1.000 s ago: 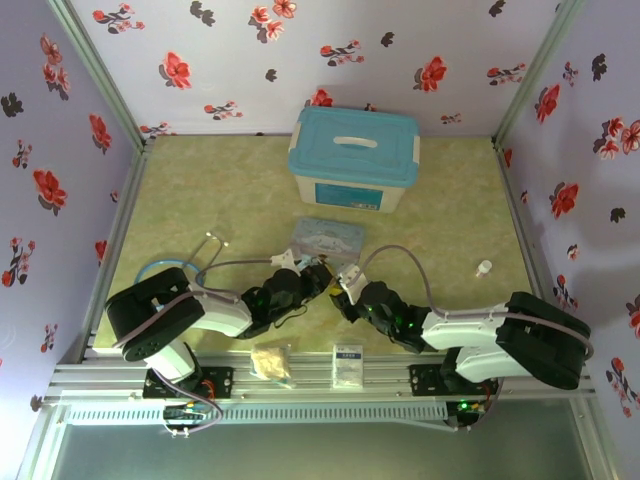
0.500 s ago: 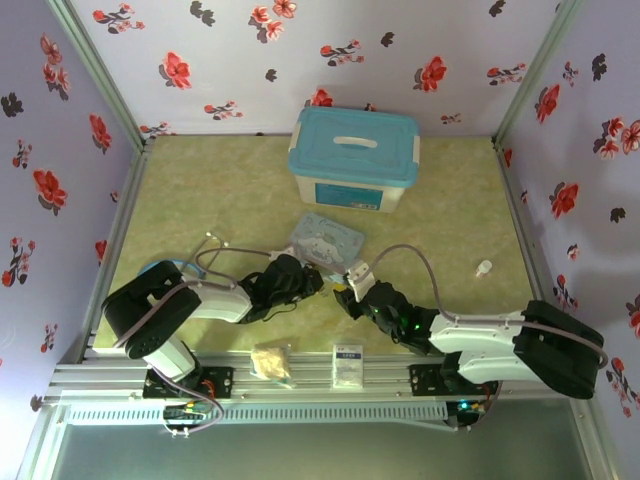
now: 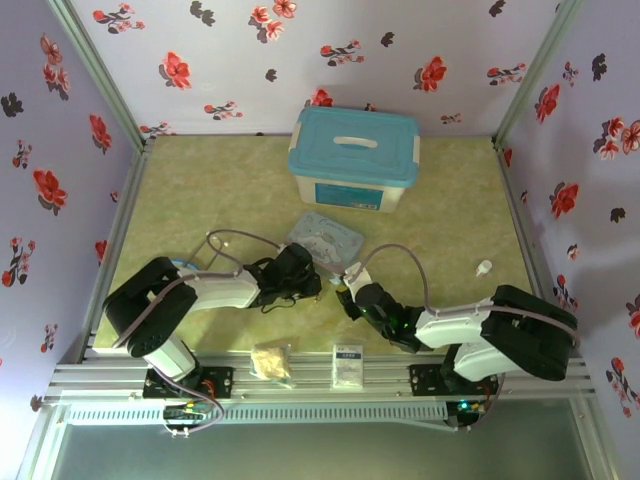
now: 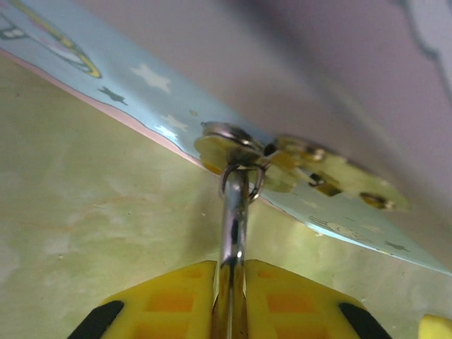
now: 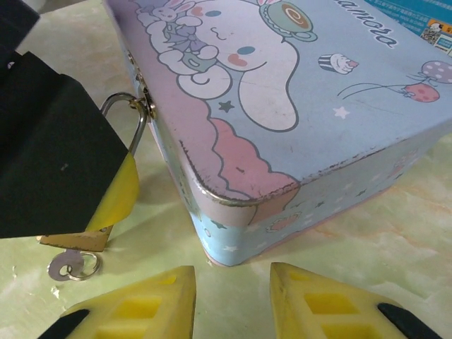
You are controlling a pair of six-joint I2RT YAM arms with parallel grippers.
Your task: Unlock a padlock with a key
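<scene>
From above, bare green table (image 3: 200, 190) lies open to the left, and the cartoon tin (image 3: 328, 236) has turned since a second ago. Left wrist: my left gripper (image 4: 229, 304) clamps the padlock (image 4: 234, 212) by its shiny shackle at the tin's edge. Right wrist: my right gripper (image 5: 232, 296) stands parted and empty by the tin's worn corner. The key (image 5: 69, 267) sits just under the brass body.

The padlock (image 5: 73, 241) is brass-yellow, the tin (image 5: 296, 106) cartoon-printed blue, the walls (image 3: 300, 60) lilac with red flowers.
</scene>
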